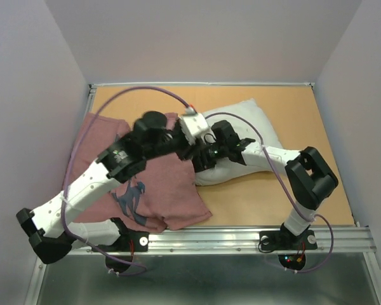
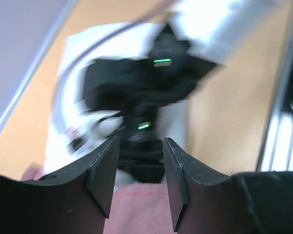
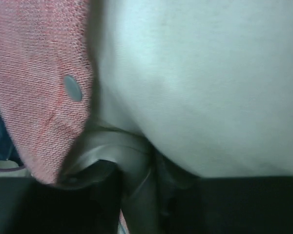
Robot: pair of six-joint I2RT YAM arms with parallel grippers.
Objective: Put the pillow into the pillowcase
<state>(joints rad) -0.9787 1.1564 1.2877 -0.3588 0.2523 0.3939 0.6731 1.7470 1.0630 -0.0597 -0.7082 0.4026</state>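
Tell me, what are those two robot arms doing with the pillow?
They are trying to get the white pillow into the pinkish-red pillowcase. Both lie on the orange table, and nearly all of the pillow shows outside the case. The arms meet where pillow and case touch. The left gripper is open over the pillowcase edge, holding nothing. The right gripper is pressed close against the pillow; its grip is hidden.

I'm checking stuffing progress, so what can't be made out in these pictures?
Top view: the arms cover where pillow meets pillowcase; insertion unclear.
Left wrist view: blur smears everything beyond the left gripper.
Right wrist view: pillow and pillowcase against the lens hide the jaws of the right gripper.
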